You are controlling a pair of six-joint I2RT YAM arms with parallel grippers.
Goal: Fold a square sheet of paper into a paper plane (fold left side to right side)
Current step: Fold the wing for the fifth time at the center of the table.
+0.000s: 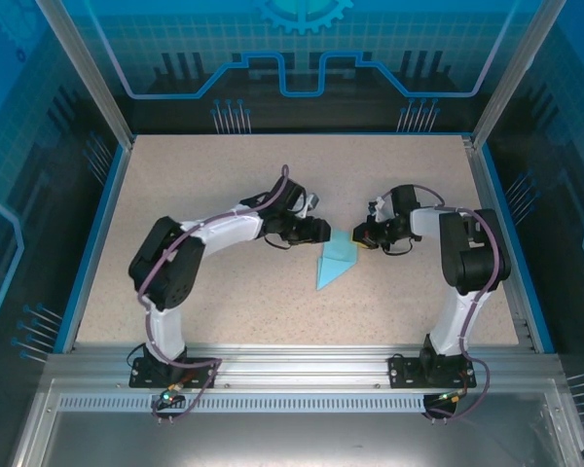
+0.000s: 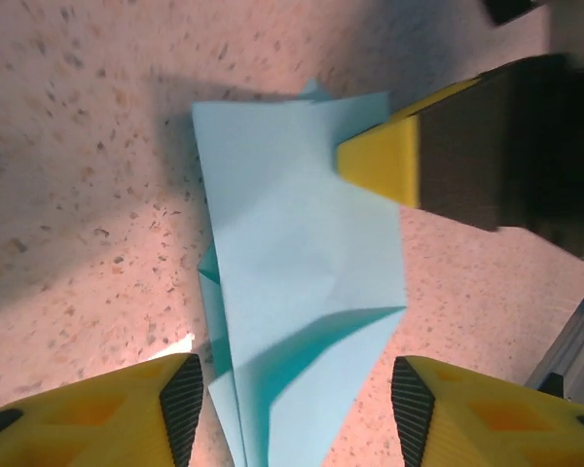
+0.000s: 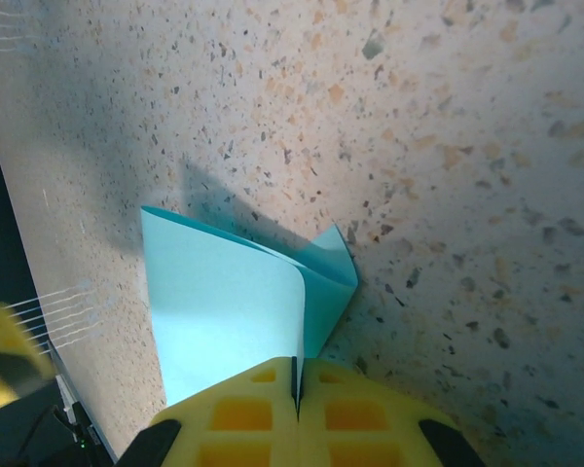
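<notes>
The square sheet of paper [image 1: 336, 263] is turquoise and folded into a creased, pointed shape, its tip toward the near edge of the table. In the left wrist view the paper [image 2: 292, 263] lies between the fingers of my left gripper [image 2: 292, 394], which is open and straddles it without touching. My left gripper [image 1: 316, 232] is at the paper's far left corner. My right gripper [image 1: 361, 236] is at its far right corner. In the right wrist view my right gripper [image 3: 297, 377] is shut on a raised flap of the paper [image 3: 224, 311]. Its yellow fingertip [image 2: 380, 161] shows at the paper's edge.
The speckled beige table [image 1: 224, 302] is bounded by a blue rim [image 1: 92, 243] on the left, right and far sides. An aluminium rail [image 1: 292, 365] carrying both arm bases runs along the near edge. Bare tabletop lies all around the paper.
</notes>
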